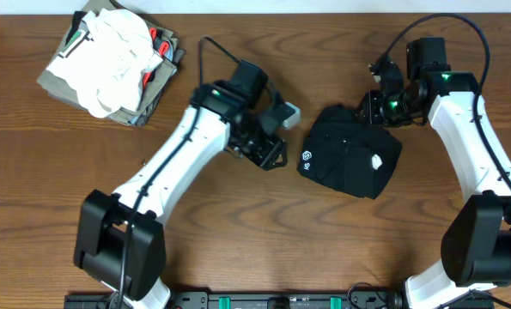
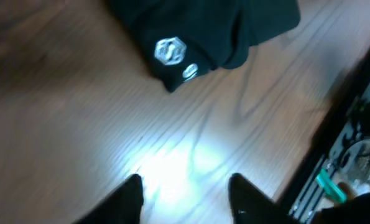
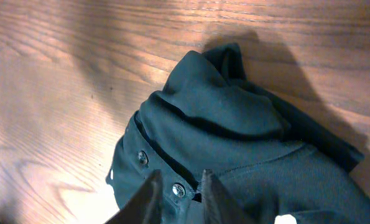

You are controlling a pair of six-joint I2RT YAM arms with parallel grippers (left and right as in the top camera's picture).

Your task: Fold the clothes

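The wooden table (image 1: 238, 223) carries a stack of folded garments (image 1: 109, 64) at its far left corner, well apart from the folded black garment (image 1: 351, 154) lying right of centre. The left gripper (image 2: 188, 196) stands empty over bare wood beside the garment's logo edge, jaws moderately apart. The right gripper (image 3: 180, 196) is at the snap collar with its jaws narrow, and I cannot tell whether they pinch cloth.

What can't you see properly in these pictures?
- Left wrist: the white logo on the black garment is too blurred to read.
- Right wrist: the right gripper is cut off by the bottom edge; whether it grips is unclear.
- Overhead: the lower clothes of the stack hide under its white one.
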